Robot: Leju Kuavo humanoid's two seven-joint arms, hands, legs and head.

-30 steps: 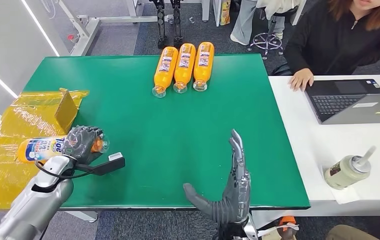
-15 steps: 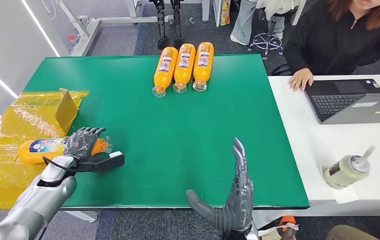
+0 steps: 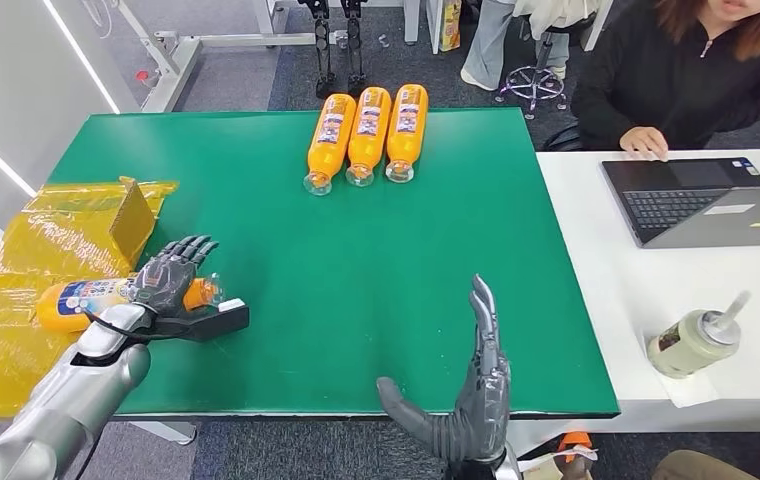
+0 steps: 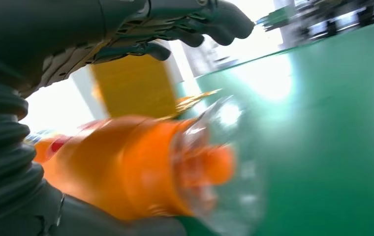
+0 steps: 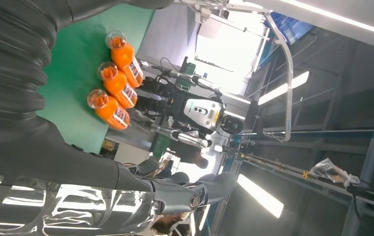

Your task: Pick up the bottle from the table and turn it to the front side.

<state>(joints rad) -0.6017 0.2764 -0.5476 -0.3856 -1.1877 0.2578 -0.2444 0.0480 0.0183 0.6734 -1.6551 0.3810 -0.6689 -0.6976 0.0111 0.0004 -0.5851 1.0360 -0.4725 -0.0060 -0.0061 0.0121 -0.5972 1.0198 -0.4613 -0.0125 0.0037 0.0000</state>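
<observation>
The orange bottle (image 3: 96, 297) lies at the green table's (image 3: 376, 270) left edge, against yellow plastic wrap (image 3: 26, 290), under the left hand (image 3: 168, 277), whose fingers are lifted and spread. Three more bottles (image 3: 367, 130) lie far off. The right hand (image 3: 471, 395) is flat, empty.

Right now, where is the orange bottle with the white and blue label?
In the head view the orange bottle with the white and blue label lies on its side at the green table's left edge, on the yellow plastic bag, under the left hand.
</observation>
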